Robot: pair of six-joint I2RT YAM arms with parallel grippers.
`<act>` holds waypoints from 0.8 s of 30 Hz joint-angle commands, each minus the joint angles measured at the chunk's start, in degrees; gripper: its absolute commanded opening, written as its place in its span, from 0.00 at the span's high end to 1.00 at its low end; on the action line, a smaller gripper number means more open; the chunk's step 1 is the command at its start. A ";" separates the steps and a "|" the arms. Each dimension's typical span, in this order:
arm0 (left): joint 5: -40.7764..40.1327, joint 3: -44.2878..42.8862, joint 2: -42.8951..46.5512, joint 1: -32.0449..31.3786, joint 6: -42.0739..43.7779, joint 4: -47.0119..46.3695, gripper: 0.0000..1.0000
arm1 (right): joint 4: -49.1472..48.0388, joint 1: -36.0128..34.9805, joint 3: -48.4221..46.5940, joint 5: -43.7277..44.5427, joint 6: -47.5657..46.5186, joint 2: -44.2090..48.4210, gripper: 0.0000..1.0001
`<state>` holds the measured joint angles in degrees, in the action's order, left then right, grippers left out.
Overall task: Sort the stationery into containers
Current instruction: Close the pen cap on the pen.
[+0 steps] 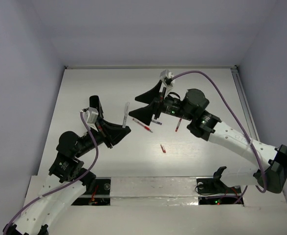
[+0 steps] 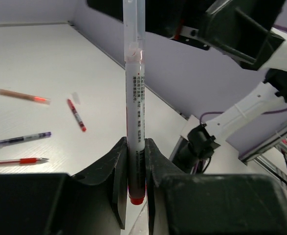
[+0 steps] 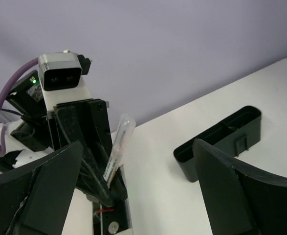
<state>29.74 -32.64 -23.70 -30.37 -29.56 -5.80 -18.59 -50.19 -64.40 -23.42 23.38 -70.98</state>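
Your left fingers (image 2: 115, 171) pinch the pen (image 2: 136, 98) near its red end, clear tip pointing up. Your right fingers (image 3: 50, 186) are spread wide.

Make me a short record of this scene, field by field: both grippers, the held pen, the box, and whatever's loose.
left gripper: shut on the pen
pen: white barrel, red end, upright between the fingers
right gripper: open, holding nothing
black box: open-topped, apart from both grippers
loose pens: four, lying flat outside the box
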 commanded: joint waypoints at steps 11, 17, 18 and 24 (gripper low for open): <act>7.71 4.07 0.24 -0.04 -4.89 -11.42 1.00 | -8.65 0.54 -5.82 -10.94 5.53 -6.89 0.10; 7.35 4.78 -0.11 -0.04 -5.24 -12.39 1.00 | -11.99 0.54 -5.21 -11.21 7.73 -8.38 0.22; 7.35 4.87 -0.20 -0.04 -5.24 -12.48 1.00 | -12.34 0.54 -5.21 -11.21 7.91 -8.56 0.25; 7.00 5.04 -0.11 -0.04 -5.07 -12.21 1.00 | -13.05 0.54 -5.21 -11.12 8.53 -8.91 0.48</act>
<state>35.99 -27.73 -23.79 -30.37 -34.50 -14.15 -27.40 -49.91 -67.26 -33.65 31.05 -80.18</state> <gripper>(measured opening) 0.109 0.541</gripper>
